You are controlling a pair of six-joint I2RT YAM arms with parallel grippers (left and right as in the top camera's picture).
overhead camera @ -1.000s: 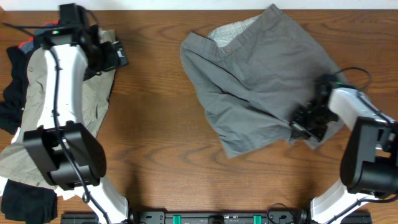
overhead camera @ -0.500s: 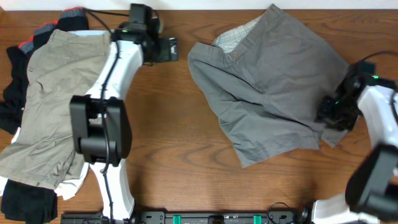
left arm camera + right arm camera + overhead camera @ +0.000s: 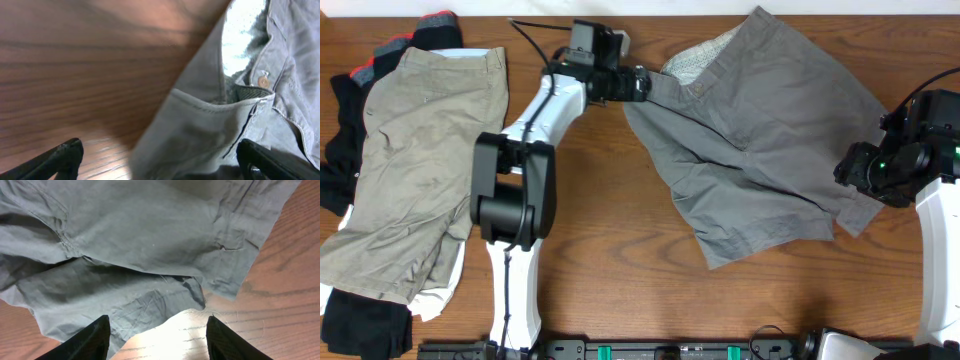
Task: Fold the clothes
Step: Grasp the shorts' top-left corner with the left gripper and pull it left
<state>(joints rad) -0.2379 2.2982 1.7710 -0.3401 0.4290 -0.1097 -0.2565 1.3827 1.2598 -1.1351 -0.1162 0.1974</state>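
Since the left gripper (image 3: 638, 85) swung right to the grey shorts (image 3: 760, 130), both jaws gape empty (right gripper (image 3: 157, 332) let go): folding awaits fresh grasps.

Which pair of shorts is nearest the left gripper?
The dark grey shorts spread mid-table; the left gripper is at their waistband. The khaki shorts lie far left.

The grey shorts (image 3: 760, 130) lie spread out and wrinkled between my left jaws and my right jaws. Their waist button (image 3: 262, 80) is just in front of my left jaws. The tan shorts (image 3: 410, 150) lie flat, well away past my left jaws, on black and red-striped clothes (image 3: 338, 180).
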